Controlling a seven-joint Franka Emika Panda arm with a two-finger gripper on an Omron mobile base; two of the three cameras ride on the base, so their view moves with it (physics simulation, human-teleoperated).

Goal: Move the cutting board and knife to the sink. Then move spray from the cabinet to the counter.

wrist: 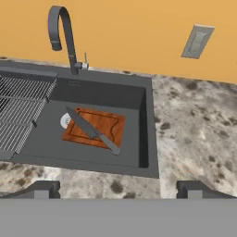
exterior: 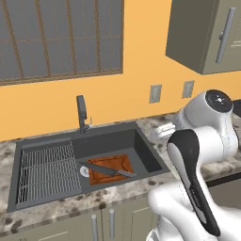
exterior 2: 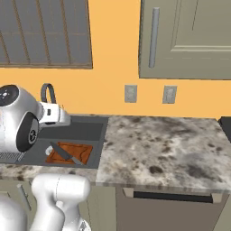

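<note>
Pincer: pincer (wrist: 118, 187) hangs with its two dark tips far apart at the lower edge of the hand view, nothing between them, above the near rim of the sink.
Sink: sink (wrist: 146, 134) is a dark recessed basin in the left half of the hand view, ribbed rack at far left, curved faucet (wrist: 62, 34) at upper left.
Cutting board: cutting board (wrist: 104, 126) lies flat on the basin floor, centre-left of the hand view, beside the round drain (wrist: 65, 121).
Knife: knife (wrist: 92, 131) rests on top of the board, its long axis diagonal from upper left to lower right, handle end toward the lower right and overhanging the board's edge.
First half of task: appears done, since board and knife both sit in the sink.
Worktop: speckled worktop (exterior 2: 167, 144) spreads across the right of the right base view, bare.
Key relation: the spray's cabinet is not identifiable; closed wall cupboards (exterior 2: 189, 36) sit upper right in the right base view, so the pincer likely must turn away from the sink and rise.
</note>
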